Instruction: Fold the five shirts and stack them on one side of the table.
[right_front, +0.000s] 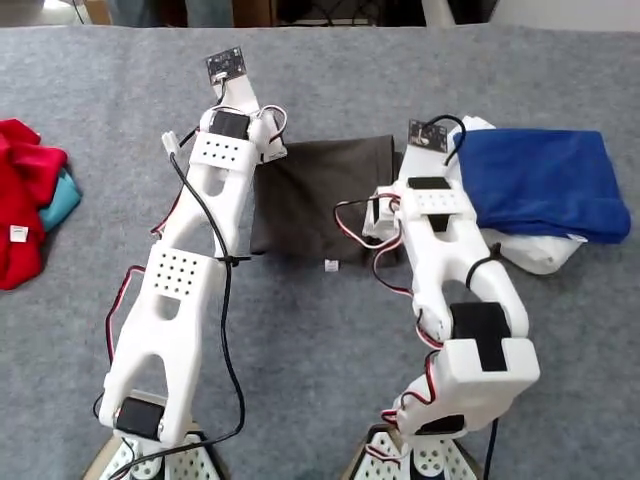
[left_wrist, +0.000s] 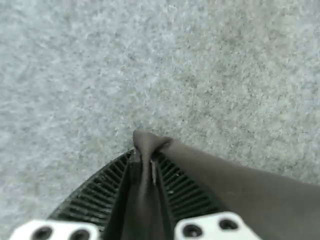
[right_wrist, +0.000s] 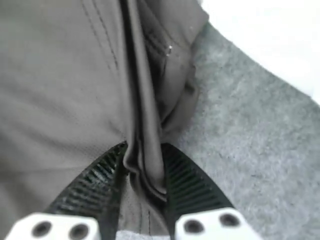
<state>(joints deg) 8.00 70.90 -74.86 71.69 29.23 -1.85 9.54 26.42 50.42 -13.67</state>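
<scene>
The left claw (left_wrist: 145, 152) and right claw (right_wrist: 143, 172) each pinch the dark shirt (right_front: 320, 195) tight. It looks already folded; next, let both edges go together.

Bright, even light from above, soft faint shadows on table (right_front: 310, 350), wrist views darker btwn jaws.

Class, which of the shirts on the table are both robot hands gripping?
The dark grey shirt in the middle, pinched by the left hand and right hand; the red shirt, teal shirt, blue shirt and white shirt lie loose.
</scene>
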